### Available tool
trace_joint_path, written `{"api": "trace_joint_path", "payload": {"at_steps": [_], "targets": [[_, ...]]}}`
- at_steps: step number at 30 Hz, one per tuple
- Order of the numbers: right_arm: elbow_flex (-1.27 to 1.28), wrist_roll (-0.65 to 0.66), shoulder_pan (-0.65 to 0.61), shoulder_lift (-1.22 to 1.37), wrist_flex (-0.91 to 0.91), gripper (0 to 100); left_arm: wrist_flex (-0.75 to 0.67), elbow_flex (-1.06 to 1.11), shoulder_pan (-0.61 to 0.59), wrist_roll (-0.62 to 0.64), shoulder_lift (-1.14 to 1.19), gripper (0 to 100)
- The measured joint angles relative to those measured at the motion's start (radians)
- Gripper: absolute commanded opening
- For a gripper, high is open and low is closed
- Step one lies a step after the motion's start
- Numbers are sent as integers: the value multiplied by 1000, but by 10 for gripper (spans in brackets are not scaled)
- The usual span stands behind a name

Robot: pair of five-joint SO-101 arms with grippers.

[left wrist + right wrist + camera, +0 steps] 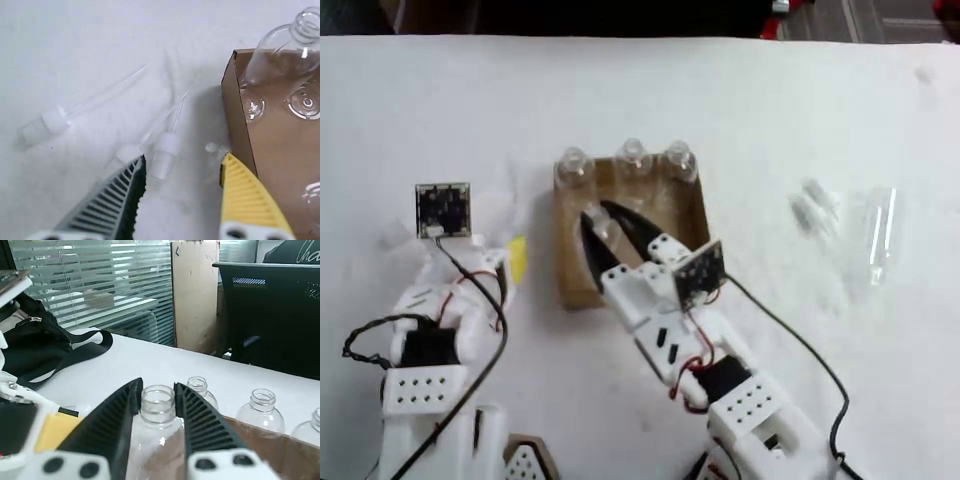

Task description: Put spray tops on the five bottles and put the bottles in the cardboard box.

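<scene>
The cardboard box (685, 205) lies at the table's middle with three clear open-necked bottles (633, 155) standing along its far side. My right gripper (600, 215) is over the box, its black fingers shut on the neck of another clear bottle (157, 399); no spray top is on it. My left gripper (182, 162) hangs open just left of the box (235, 115), above three white spray tops (164, 149) lying on the table. A further bottle (880, 232) lies on its side at the right, next to loose spray tops (812, 207).
Both arm bases take up the near edge of the white table (770, 110). My left arm's yellow finger (517, 258) sits close to the box's left wall. Open table lies behind the box and between it and the lying bottle.
</scene>
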Motion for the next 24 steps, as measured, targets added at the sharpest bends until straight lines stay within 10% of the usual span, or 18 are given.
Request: {"api": "trace_joint_path", "payload": {"at_steps": [24], "targets": [[-126,-91,55,408,-138,21,-29,0,0,0,0,229]]}}
